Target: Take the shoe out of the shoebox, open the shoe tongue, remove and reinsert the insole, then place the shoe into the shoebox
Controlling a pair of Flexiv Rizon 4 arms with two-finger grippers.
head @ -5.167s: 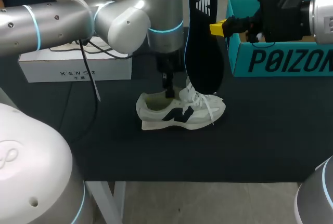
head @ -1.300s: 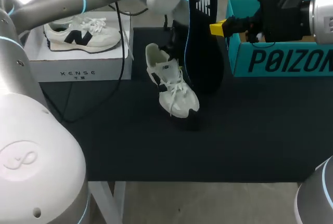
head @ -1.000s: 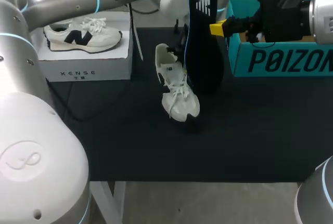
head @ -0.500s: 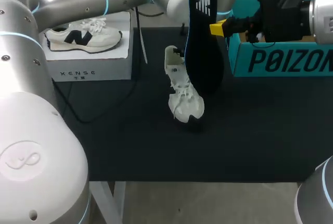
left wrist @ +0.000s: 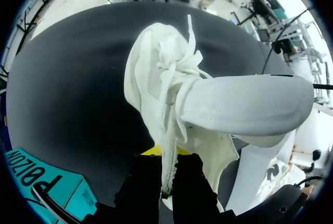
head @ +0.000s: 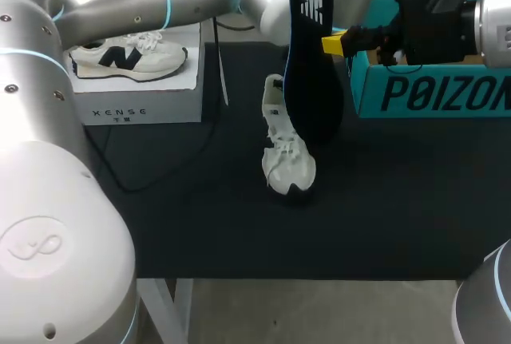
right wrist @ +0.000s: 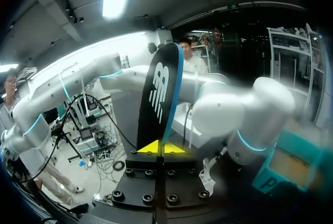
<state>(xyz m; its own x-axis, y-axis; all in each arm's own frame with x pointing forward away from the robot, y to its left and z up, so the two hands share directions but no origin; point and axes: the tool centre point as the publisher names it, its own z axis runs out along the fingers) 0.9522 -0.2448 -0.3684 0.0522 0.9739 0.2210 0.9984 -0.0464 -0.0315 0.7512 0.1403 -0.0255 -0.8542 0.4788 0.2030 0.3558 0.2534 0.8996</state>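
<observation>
Your left claw (left wrist: 166,174): clamped on the shoe (left wrist: 166,83) collar, toe apparently resting on the worktop (head: 399,200). Your right claw (right wrist: 161,149): pinching the upright insole (right wrist: 158,89).

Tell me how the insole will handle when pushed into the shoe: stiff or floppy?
Probably fairly stiff: the insole stands straight though the right gripper pinches only one edge. It looks thin, so it is likely light and may bow against the shoe.
</observation>
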